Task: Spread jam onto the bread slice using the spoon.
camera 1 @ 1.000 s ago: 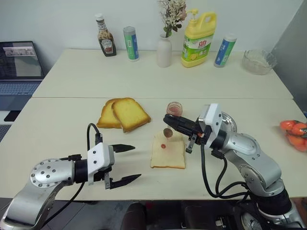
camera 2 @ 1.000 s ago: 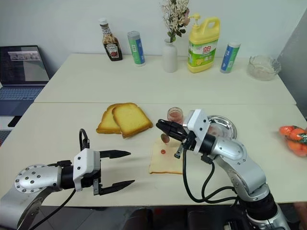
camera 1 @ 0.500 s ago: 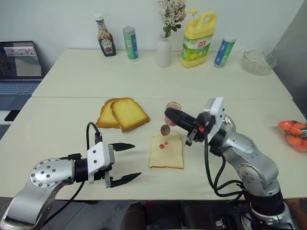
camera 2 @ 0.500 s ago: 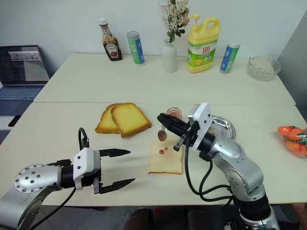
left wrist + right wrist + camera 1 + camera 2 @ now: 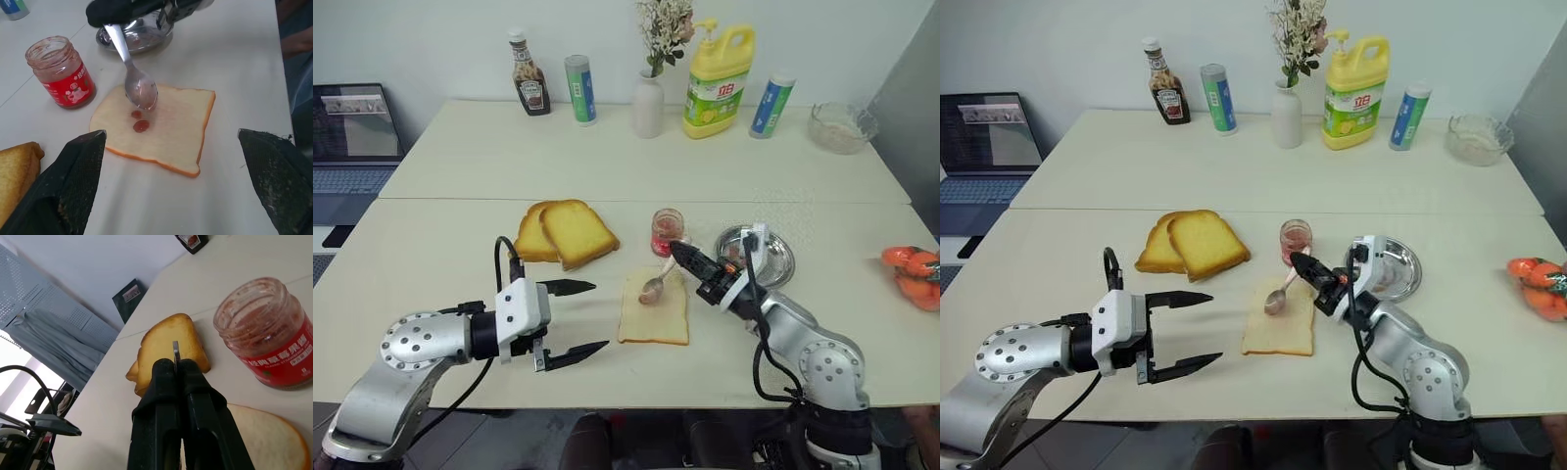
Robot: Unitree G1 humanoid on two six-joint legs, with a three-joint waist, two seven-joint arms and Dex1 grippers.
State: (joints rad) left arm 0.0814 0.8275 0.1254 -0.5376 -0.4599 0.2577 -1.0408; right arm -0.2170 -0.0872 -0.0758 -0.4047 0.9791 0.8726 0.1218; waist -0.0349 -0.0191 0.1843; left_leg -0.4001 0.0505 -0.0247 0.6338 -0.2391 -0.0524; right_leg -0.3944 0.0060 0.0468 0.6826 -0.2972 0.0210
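The right gripper's fingers point(image 5: 182, 382) are pressed together on the spoon point(image 5: 137, 85), with the handle's thin edge seen poking out between the tips in the right wrist view. The right gripper point(image 5: 690, 262) is held low over the desk point(image 5: 460, 157), and the spoon's bowl is down at the bread slice point(image 5: 656, 309), near its far left part. From the head views it can't be told whether the bowl is actually touching the bread; in the left wrist view it's seen right over the far edge, a pinkish film inside it, and two small red blobs of jam point(image 5: 141, 125) are shown sitting on the slice just beside the bowl. Those blobs are pretty much hidden in the head views.

The left gripper's fingers point(image 5: 1185, 299) are spread wide with nothing between them. The left gripper point(image 5: 570, 321) is held just left of the bread, apart from it.

Moving out: the jam jar point(image 5: 667, 231) is stood upright with no lid just beyond the slice, red label facing front, well shown in both wrist views. A round steel dish point(image 5: 779, 257) is seen behind the right gripper, red smears inside it in the left wrist view. Two toasted slices point(image 5: 564, 233) are overlapped further left. Along the back, a ketchup bottle point(image 5: 528, 76), a vase point(image 5: 648, 103) and a yellow jug point(image 5: 717, 80) are lined up.
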